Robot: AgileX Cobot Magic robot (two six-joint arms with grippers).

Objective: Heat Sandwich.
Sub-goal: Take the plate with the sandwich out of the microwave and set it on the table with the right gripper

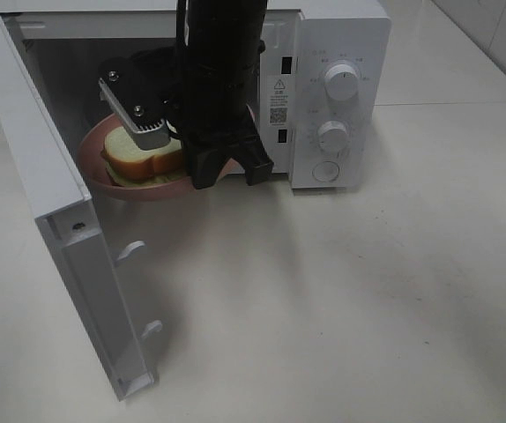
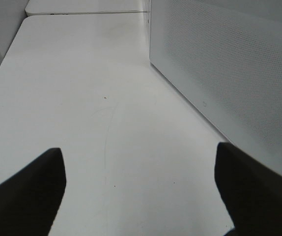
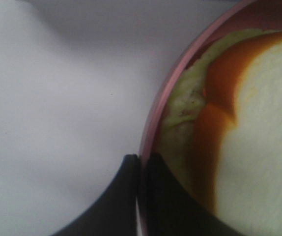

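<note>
The sandwich of white bread with tan crust lies on the round pink plate at the mouth of the open white microwave. My right arm reaches over the plate and hides much of it. In the right wrist view my right gripper is shut on the plate's rim, with the sandwich and its yellowish-green filling close beside it. My left gripper is open and empty above the bare table, and does not show in the exterior high view.
The microwave door stands swung wide open to the left, reaching toward the table's front. A white dotted panel of the microwave stands close beside the left gripper. Two knobs are on the microwave's right. The white table extends in front.
</note>
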